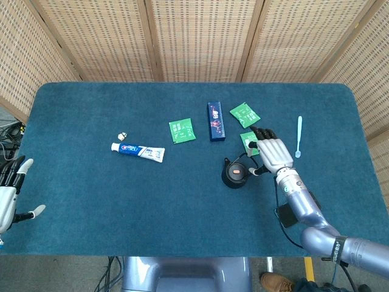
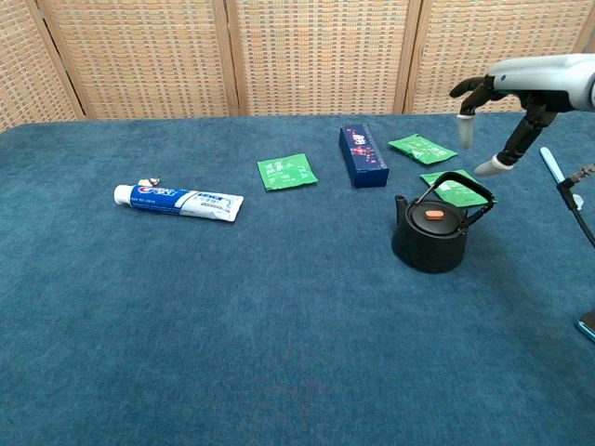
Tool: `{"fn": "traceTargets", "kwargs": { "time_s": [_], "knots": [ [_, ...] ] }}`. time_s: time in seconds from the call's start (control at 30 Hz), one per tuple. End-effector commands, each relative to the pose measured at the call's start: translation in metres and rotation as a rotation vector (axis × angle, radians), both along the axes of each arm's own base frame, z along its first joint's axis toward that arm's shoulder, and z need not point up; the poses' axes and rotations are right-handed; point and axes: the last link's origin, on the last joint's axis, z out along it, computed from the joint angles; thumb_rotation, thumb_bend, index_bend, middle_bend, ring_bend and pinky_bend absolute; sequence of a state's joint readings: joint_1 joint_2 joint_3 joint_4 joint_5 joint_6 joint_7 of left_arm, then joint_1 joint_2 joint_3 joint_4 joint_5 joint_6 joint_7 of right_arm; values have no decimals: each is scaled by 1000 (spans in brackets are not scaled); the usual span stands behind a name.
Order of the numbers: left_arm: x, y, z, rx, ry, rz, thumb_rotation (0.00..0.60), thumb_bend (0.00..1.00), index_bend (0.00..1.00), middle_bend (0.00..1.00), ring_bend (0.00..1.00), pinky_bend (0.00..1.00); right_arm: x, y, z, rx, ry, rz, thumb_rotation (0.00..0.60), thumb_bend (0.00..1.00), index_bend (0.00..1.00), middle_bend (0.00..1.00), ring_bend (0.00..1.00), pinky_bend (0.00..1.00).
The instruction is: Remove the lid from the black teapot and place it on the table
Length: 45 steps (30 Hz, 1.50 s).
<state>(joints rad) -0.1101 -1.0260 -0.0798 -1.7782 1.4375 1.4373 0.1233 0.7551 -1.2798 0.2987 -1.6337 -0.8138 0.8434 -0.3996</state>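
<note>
Worktop (image 1: 91, 201): wide bare blue felt at 6 and 9 o'clock of black teapot (image 2: 429, 243), right of centre, handle up, orange-knobbed lid (image 2: 433, 215) on. Right hand (image 2: 507, 102) hovers at its 2 o'clock, fingers (image 2: 465, 125) spread, empty. Left hand (image 1: 8, 198) off left edge, spread, empty

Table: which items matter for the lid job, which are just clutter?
Job: black teapot, its lid, right hand open above it.

Clutter: toothpaste tube, blue box, three green packets, toothbrush, left hand idle at table edge.
</note>
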Motion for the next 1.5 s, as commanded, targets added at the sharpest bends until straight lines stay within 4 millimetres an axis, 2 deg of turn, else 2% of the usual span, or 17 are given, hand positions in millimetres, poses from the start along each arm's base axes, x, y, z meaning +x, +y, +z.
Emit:
{"fn": "traceTargets", "kwargs": {
  "time_s": [0.03,0.37,0.7,1.1,1.5],
  "knots": [
    [0,1,0,-3,1,2,600,0,0,0,0,0,2,-3,-17,19,33,-7,600,410,538,0,0,0],
    [1,2,-2,-9,4,0,600,0,0,0,0,0,3,-1,-41,47,79,-13,600,448,538,0,0,0],
    [1,1,-3,-17,3,-3,600,0,0,0,0,0,2,-1,-56,64,92,-39,600,463,538,0,0,0],
    [0,2,-3,-17,2,-2,600,0,0,0,0,0,9,1,-66,86,83,-44,600,469,539,0,0,0],
    [0,3,-2,-14,1,0,600,0,0,0,0,0,7,0,-72,94,102,-54,600,477,539,0,0,0]
  ]
}}
